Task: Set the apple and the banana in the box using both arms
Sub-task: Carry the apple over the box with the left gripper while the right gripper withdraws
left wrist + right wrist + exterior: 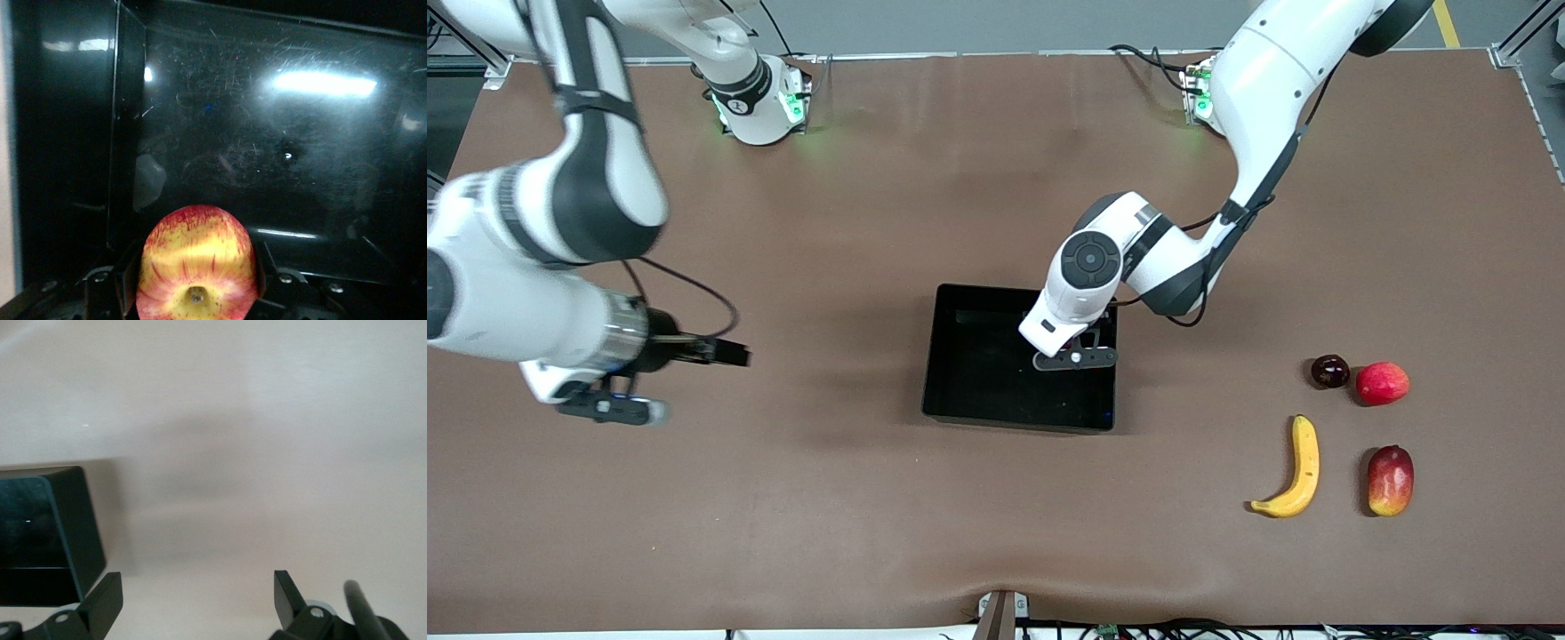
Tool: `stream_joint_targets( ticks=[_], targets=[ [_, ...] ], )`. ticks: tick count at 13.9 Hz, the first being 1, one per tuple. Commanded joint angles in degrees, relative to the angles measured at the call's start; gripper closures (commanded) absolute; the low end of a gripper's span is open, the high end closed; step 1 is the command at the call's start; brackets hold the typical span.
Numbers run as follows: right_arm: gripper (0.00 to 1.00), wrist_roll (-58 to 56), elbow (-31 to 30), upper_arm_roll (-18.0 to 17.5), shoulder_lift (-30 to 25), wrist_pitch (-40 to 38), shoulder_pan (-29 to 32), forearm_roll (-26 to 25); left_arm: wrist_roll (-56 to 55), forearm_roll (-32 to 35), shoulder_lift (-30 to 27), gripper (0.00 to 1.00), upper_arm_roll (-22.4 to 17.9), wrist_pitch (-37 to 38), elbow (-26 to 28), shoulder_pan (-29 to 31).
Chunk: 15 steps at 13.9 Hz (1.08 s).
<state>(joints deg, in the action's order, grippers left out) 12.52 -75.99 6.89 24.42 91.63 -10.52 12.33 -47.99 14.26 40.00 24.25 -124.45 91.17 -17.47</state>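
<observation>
Left gripper [1074, 358] is clamped on the apple [197, 263], stem dimple facing the wrist cam, and it's hanging right over the box [960, 391], toward the 3 o'clock side of it in the front view. From the wrist view the glossy black floor fills everything past the apple, so it looks low enough that letting go shouldn't make the fruit roll far. My guess is this is the drop-off step for the apple.

Right gripper [609, 407] is on the move over bare table out at 9 o'clock from the box, fingers [107, 603] spread wide with nothing between them. The box corner just shows in its wrist view. It's going fast.

Banana [1294, 471] is lying on the table around 4 o'clock from the box, at the left arm's end, with a mango-ish fruit [1391, 480] beside it and a pinkish-red fruit [1383, 383] plus a small dark one [1330, 371] farther from the front cam. Not picked up yet, so I'd say about half the job remains.
</observation>
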Motion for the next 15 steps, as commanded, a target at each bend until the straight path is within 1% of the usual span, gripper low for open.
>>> stream_joint_targets(
  ticks=[1,3,4,5,6,7,8,9,10,11,12,13,15],
  targets=[
    [0.00,-5.03,4.18,-0.57,-0.33,-9.15,7.16,-1.08,-0.79,1.48,2.00,1.00,-0.35,-1.05,-1.52,-0.72],
    [0.00,-10.38,4.19,0.05,-3.05,-10.33,11.38,-2.92,-0.79,1.56,3.05,1.00,-0.35,-1.23,-1.52,-0.72],
    [0.00,-13.80,4.01,0.05,-3.84,-10.24,13.49,-3.45,-0.79,1.56,3.41,0.97,-0.35,-1.24,-1.43,-0.81],
    [0.00,-17.93,3.75,0.05,-5.33,-10.77,14.90,-3.46,-0.79,1.56,3.41,0.82,-0.35,-1.24,-1.35,-0.90],
    [0.00,-22.93,2.27,0.14,-8.22,-11.03,15.96,-3.54,-0.79,1.56,3.41,0.59,-0.43,-1.32,-1.26,-0.90],
    [0.00,-26.63,0.25,0.14,-11.03,-10.95,16.06,-4.07,-0.79,1.56,3.41,0.04,-0.61,-1.24,-1.34,-0.90],
    [0.00,-28.76,-0.38,0.05,-13.06,-11.03,15.71,-5.90,-0.70,1.56,3.07,0.00,-0.61,-1.24,-1.52,-0.90],
    [0.00,-29.30,-2.47,-0.21,-15.52,-11.47,15.45,-7.66,-0.70,1.65,2.28,0.00,-0.61,-1.15,-1.61,-0.73],
    [0.00,-29.22,-5.62,-0.48,-18.67,-10.87,14.66,-8.37,-0.62,1.91,0.53,0.00,-0.70,-0.45,-1.61,-0.46],
    [0.00,-28.79,-7.40,-0.48,-20.71,-11.12,13.87,-9.07,-0.70,2.26,-1.84,0.00,-0.70,1.64,-1.61,-0.03],
    [0.00,-28.43,-8.72,-0.48,-22.12,-11.47,13.86,-9.34,-0.53,2.27,-4.64,0.00,-0.70,4.36,-2.04,0.59],
    [0.00,-28.08,-9.51,-0.48,-23.35,-11.74,13.86,-9.35,-0.18,2.27,-7.46,0.00,-0.70,6.74,-3.09,2.42],
    [0.00,-27.73,-9.52,-0.74,-24.59,-15.32,13.25,-9.35,0.78,2.35,-11.16,0.00,-0.52,8.87,-4.07,6.12]
  ],
)
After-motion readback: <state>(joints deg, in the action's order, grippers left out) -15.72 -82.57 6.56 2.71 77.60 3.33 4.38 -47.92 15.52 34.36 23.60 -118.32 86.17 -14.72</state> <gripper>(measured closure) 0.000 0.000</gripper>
